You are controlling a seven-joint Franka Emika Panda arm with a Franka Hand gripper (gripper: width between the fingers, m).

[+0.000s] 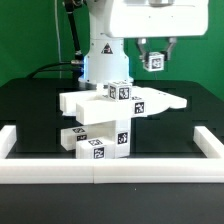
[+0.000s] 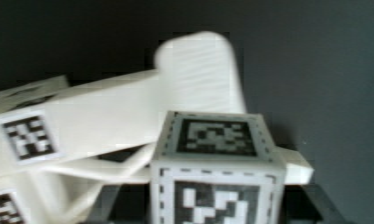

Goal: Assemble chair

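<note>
You've got the gripper (image 1: 153, 58) up in the upper right of the ext. view, raised well off the table, w/ its two dark fingers clamped on a small white tagged piece (image 1: 154, 62). The wrist view shows the same piece (image 2: 216, 165) close up: a small white cube w/ black-and-white tags on two faces, pinched between the dark fingers (image 2: 296, 178) at its sides. So the jaws are closed on that part, not free.

The rest of the chair (image 1: 112, 118) sits at frame center in the ext. view, on the black table (image 1: 30, 105). It's a stack of white blocks and bars: a flat slab piece (image 1: 150, 102) pokes out to the ext. view's right, a tagged cube (image 1: 119, 92) sits on top, and lower blocks carry tags facing the camera (image 1: 98, 150). In the wrist view you see a rounded-end white slab (image 2: 198, 75) and a tagged bar (image 2: 42, 125) behind the held piece; can't tell if they touch it.

The held piece hangs above and to the right of the stack, apart from it. A long low white border rail (image 1: 110, 172) runs across the lower part of the ext. frame, w/ side arms going back at both edges. The arm's white base (image 1: 103, 55) stands behind the stack.
</note>
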